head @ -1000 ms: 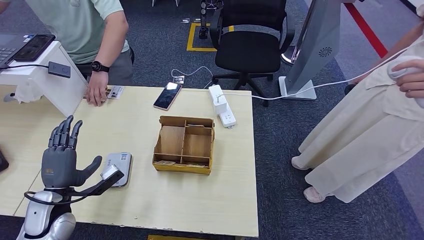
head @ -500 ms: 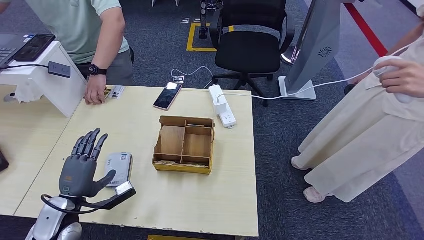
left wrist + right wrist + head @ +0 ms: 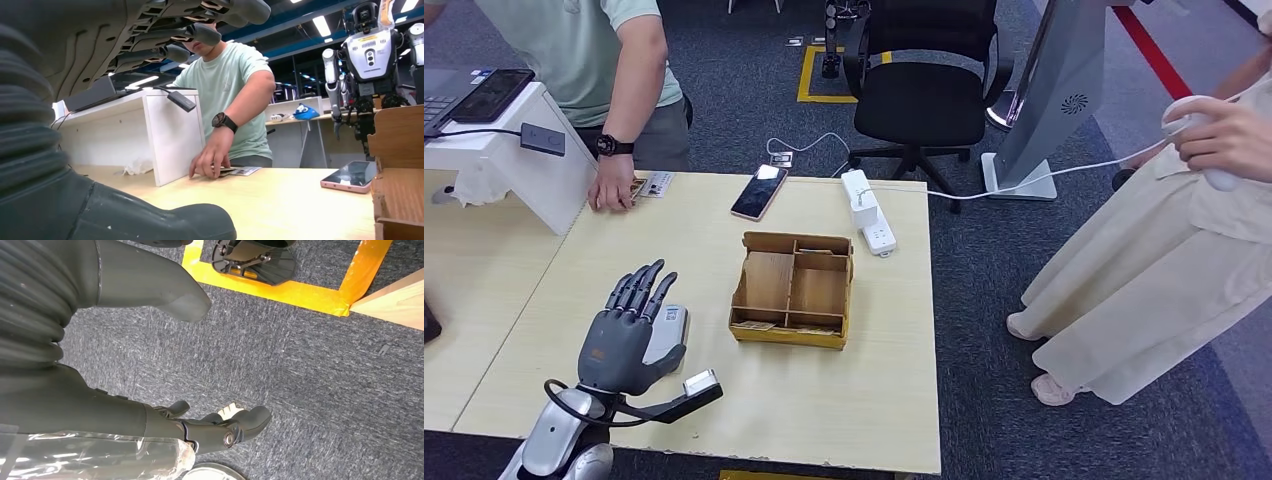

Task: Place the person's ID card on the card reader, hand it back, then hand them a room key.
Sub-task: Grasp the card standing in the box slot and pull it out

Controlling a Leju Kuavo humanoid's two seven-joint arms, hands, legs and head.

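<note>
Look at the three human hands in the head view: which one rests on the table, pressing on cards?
The person's hand with the black wristwatch, at the table's far left corner, lies on the cards. The other two hands, at the right edge, hold a white object off the table.

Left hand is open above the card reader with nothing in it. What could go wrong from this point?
The left hand hovers over the card reader, hiding much of it; lowering could nudge it. The card lies at the far edge under the person's hand, so reaching risks contact. The wooden organizer stands close beside the hand.
</note>
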